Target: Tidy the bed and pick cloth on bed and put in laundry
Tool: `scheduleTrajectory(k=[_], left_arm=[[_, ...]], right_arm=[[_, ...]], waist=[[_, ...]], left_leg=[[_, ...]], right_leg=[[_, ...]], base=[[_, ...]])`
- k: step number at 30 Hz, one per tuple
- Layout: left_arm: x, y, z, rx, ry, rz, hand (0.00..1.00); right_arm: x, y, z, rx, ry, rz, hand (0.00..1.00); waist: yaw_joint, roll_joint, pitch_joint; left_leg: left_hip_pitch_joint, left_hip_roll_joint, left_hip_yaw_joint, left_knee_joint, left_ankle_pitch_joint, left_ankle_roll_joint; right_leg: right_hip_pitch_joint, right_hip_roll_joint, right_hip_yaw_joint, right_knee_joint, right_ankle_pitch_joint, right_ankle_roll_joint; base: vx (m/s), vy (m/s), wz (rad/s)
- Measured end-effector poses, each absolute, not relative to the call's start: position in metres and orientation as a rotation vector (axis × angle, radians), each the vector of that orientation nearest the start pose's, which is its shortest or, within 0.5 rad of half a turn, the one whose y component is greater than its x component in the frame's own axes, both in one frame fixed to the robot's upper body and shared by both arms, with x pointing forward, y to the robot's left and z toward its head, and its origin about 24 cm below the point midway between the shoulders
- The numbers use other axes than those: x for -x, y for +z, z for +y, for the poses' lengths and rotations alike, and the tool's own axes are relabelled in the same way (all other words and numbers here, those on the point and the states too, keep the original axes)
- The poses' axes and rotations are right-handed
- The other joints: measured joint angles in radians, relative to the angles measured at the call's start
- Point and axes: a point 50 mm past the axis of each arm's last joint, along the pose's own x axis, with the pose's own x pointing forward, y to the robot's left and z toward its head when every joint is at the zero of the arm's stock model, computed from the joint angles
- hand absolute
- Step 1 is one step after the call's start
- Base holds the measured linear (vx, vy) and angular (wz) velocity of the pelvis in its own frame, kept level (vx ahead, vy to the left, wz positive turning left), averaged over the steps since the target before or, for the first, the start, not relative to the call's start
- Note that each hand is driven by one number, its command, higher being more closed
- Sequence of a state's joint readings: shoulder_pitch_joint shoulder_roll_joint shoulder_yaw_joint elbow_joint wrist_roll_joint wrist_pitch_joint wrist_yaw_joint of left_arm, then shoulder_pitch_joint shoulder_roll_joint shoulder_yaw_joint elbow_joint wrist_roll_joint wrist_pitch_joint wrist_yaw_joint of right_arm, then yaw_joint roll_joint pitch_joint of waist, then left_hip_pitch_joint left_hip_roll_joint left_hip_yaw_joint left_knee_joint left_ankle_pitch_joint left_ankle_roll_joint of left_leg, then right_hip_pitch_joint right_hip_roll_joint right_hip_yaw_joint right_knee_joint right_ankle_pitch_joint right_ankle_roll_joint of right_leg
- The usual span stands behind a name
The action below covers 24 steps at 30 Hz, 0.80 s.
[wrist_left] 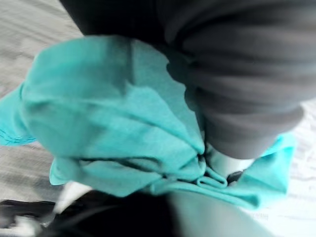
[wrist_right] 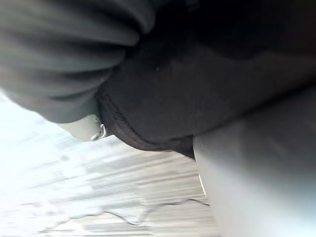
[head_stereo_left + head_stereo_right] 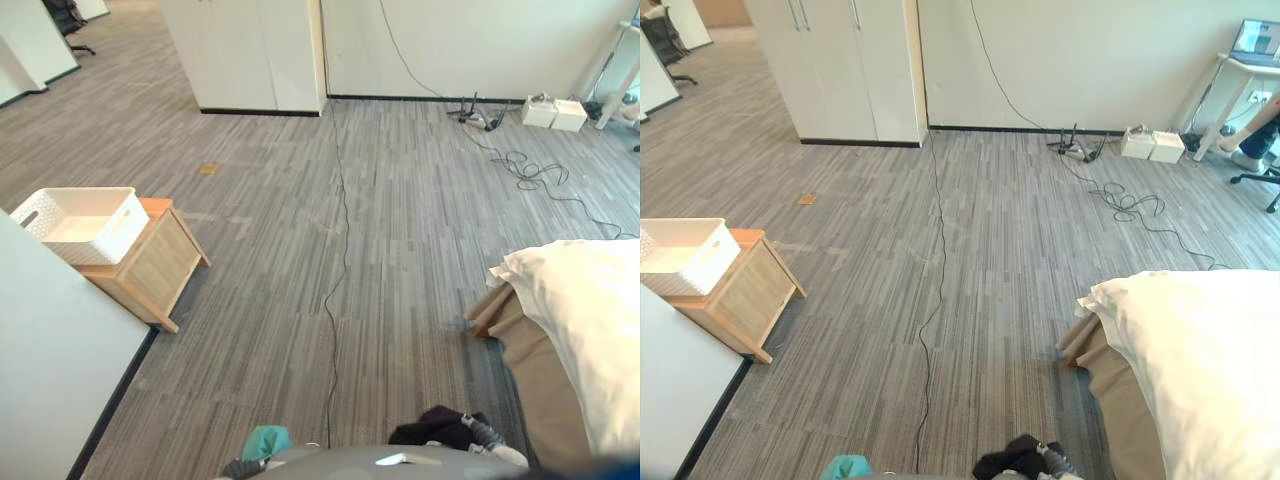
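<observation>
While my left hand (image 1: 237, 98) sits tucked in low, bunched up in teal cloth (image 1: 108, 113), my right hand (image 2: 64, 59) sits likewise in black cloth (image 2: 197, 89); both grips are buried, honestly can't tell.

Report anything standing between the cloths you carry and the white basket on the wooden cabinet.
Nothing visible does. The teal cloth is bunched at the left hand, the black cloth at the right hand. The white basket sits on the wooden cabinet ahead to the left, with open carpet between.
</observation>
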State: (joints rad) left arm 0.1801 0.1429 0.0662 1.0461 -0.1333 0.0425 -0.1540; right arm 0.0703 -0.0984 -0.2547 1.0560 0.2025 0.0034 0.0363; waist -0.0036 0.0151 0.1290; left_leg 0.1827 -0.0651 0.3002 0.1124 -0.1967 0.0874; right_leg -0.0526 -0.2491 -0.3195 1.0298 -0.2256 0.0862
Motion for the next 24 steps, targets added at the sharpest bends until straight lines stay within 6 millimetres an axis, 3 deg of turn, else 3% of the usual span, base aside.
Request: scheduleTrajectory(k=[1,3,5,7,8,9,10,11,13,15,17,18,19,21,23,24], left_arm=[[-0.062,-0.166,0.206,0.123,0.095,1.223,1.0],[-0.079,-0.164,0.201,0.121,0.059,1.196,1.0],[-0.092,-0.162,0.197,0.132,0.025,1.173,1.0],[-0.097,-0.161,0.196,0.146,0.025,1.155,1.0],[-0.097,-0.161,0.197,0.146,0.028,1.153,1.0],[-0.098,-0.16,0.197,0.146,0.033,1.151,1.0],[-0.095,-0.163,0.186,0.166,0.024,1.164,1.0],[-0.101,-0.162,0.177,0.18,0.011,1.146,1.0],[-0.107,-0.162,0.165,0.2,-0.001,1.132,1.0],[-0.107,-0.162,0.163,0.201,0.015,1.122,1.0],[-0.105,-0.161,0.17,0.242,0.081,1.099,1.0],[-0.104,-0.16,0.173,0.272,0.134,1.065,1.0],[-0.109,-0.155,0.176,0.302,0.184,0.998,1.0],[-0.118,-0.15,0.18,0.304,0.201,0.931,1.0],[-0.126,-0.145,0.181,0.298,0.198,0.877,1.0],[-0.13,-0.143,0.181,0.294,0.194,0.861,1.0]], right_arm=[[-0.092,-0.159,-0.217,-0.258,-0.39,1.056,1.0],[-0.092,-0.158,-0.219,-0.282,-0.414,1.04,1.0],[-0.089,-0.158,-0.216,-0.306,-0.426,1.027,1.0],[-0.089,-0.158,-0.214,-0.315,-0.425,1.015,1.0],[-0.089,-0.158,-0.213,-0.316,-0.419,1.015,1.0],[-0.089,-0.157,-0.212,-0.314,-0.414,1.013,1.0],[-0.089,-0.156,-0.219,-0.293,-0.42,1.01,1.0],[-0.094,-0.155,-0.22,-0.289,-0.42,0.991,1.0],[-0.095,-0.154,-0.22,-0.288,-0.42,0.979,1.0],[-0.094,-0.154,-0.22,-0.295,-0.425,0.983,1.0],[-0.095,-0.155,-0.218,-0.295,-0.417,0.986,1.0],[-0.097,-0.154,-0.219,-0.277,-0.405,0.986,1.0],[-0.098,-0.154,-0.221,-0.255,-0.392,0.988,1.0],[-0.098,-0.155,-0.219,-0.234,-0.369,1.014,1.0],[-0.106,-0.156,-0.213,-0.21,-0.319,1.025,1.0],[-0.113,-0.155,-0.207,-0.206,-0.282,1.02,1.0]], waist=[[-0.012,0.009,0.008],[-0.035,0.021,0.019],[-0.038,0.02,0.027],[-0.031,0.008,0.036],[-0.032,0.003,0.038],[-0.035,-0.001,0.043],[-0.034,0.018,0.05],[-0.036,0.034,0.048],[-0.04,0.031,0.05],[-0.035,0.04,0.049],[-0.035,0.043,0.05],[-0.031,0.047,0.053],[-0.023,0.055,0.063],[0.004,0.046,0.067],[0.028,0.043,0.069],[0.039,0.041,0.074]], left_leg=[[0.025,0.022,-0.018,-0.008,-0.002,-0.004],[0.062,0.066,-0.062,-0.023,-0.01,-0.017],[0.094,0.106,-0.094,-0.045,-0.021,-0.043],[0.155,0.146,-0.092,-0.063,-0.055,-0.097],[0.171,0.152,-0.092,-0.063,-0.067,-0.111],[0.202,0.16,-0.092,-0.067,-0.087,-0.13],[0.226,0.194,-0.082,-0.069,-0.089,-0.138],[0.223,0.206,-0.063,-0.055,-0.053,-0.139],[0.223,0.218,-0.059,-0.033,0.001,-0.138],[0.202,0.273,-0.078,0.116,0.048,-0.161],[0.084,0.333,-0.16,0.436,0.124,-0.193],[-0.037,0.371,-0.219,0.685,0.161,-0.217],[-0.145,0.396,-0.246,0.883,0.147,-0.219],[-0.276,0.381,-0.251,0.991,0.114,-0.214],[-0.365,0.342,-0.226,0.929,0.057,-0.191],[-0.394,0.305,-0.185,0.791,0.018,-0.186]], right_leg=[[-0.044,0.027,-0.007,-0.073,-0.046,-0.007],[-0.093,0.061,-0.027,-0.244,-0.067,-0.017],[-0.129,0.072,-0.049,-0.464,-0.025,-0.016],[-0.15,0.073,-0.08,-0.747,0.126,-0.032],[-0.15,0.074,-0.079,-0.804,0.159,-0.028],[-0.146,0.073,-0.075,-0.833,0.251,-0.042],[-0.15,0.107,-0.077,-0.786,0.267,-0.101],[-0.17,0.108,-0.075,-0.72,0.206,-0.117],[-0.177,0.107,-0.077,-0.663,0.148,-0.123],[-0.116,0.155,-0.084,-0.671,0.09,-0.139],[-0.031,0.201,-0.09,-0.713,0.05,-0.141],[0.026,0.235,-0.087,-0.75,0.034,-0.142],[0.096,0.259,-0.086,-0.789,0.019,-0.144],[0.186,0.266,-0.085,-0.849,0.009,-0.138],[0.258,0.262,-0.084,-0.906,0.017,-0.127],[0.292,0.25,-0.078,-0.924,0.024,-0.132]], base=[[0.35,-0.123,0.51],[0.35,-0.19,0.76],[0.35,-0.217,0.59],[0.45,-0.299,0.17],[0.5,-0.336,0.06],[0.51,-0.332,-0.02],[0.6,-0.416,-0.04],[0.49,-0.355,-0.08],[0.42,-0.343,-0.03],[0.52,-0.389,-0.15],[0.4,-0.241,-0.06],[0.44,-0.204,0.02],[0.43,-0.185,0.02],[0.36,-0.146,-0.07],[0.39,-0.083,-0.27],[0.39,0.032,-0.37]])
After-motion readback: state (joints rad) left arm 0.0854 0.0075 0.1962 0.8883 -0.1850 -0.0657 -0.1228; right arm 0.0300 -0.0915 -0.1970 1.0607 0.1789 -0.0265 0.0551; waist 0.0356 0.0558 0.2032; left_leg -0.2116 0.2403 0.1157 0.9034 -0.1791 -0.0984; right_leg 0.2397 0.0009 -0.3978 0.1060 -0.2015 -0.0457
